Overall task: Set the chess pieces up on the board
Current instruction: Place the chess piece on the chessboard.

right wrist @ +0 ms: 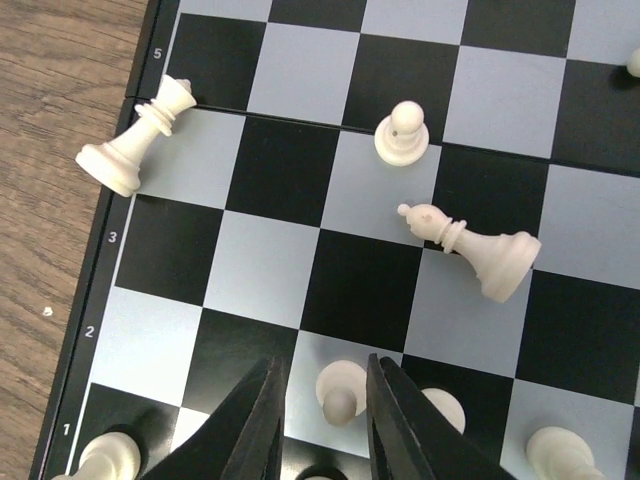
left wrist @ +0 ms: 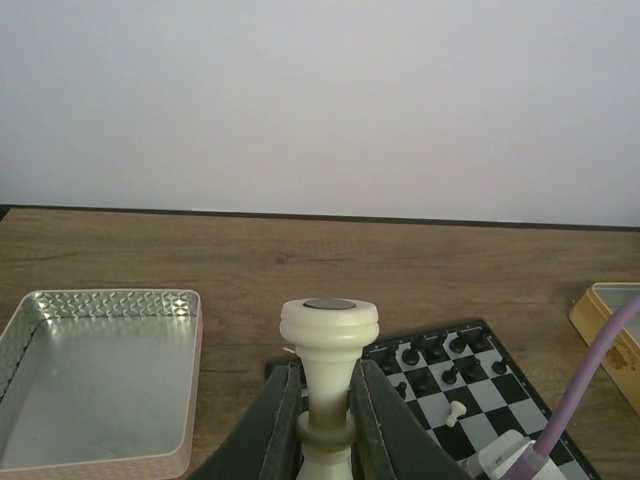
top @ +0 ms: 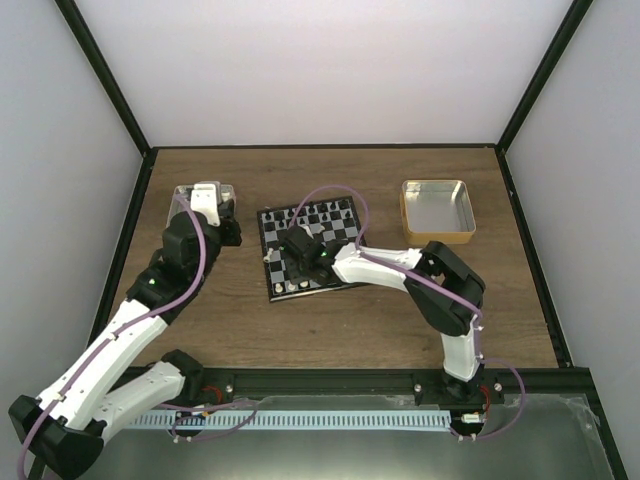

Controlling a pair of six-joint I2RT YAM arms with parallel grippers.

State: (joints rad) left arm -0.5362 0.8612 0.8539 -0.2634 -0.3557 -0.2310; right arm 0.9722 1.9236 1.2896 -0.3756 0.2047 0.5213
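left gripper point(left wrist: 326, 370): clamped on cream-white chess piece point(left wrist: 329, 325) | right gripper point(right wrist: 322, 365): jaws a bit apart, straddling cream-white pawn point(right wrist: 340, 392), 6 o'clock on chequered board point(right wrist: 280, 180)

The bench point(top: 330, 330) is lit brightly and evenly from above; only faint, soft shadows are cast beneath the arms point(top: 150, 290). The white walls point(top: 320, 70) are nearly washed out. Glare is seen on the right tray point(top: 437, 208) and a pale sheen on the left tray point(left wrist: 100, 390). In the left wrist view the white piece point(left wrist: 329, 345) gripped by the left jaws is rendered slightly soft; the board point(left wrist: 430, 405) beyond is clearer. In the right wrist view the squares are sharp, while the right jaws are dark and blurred.
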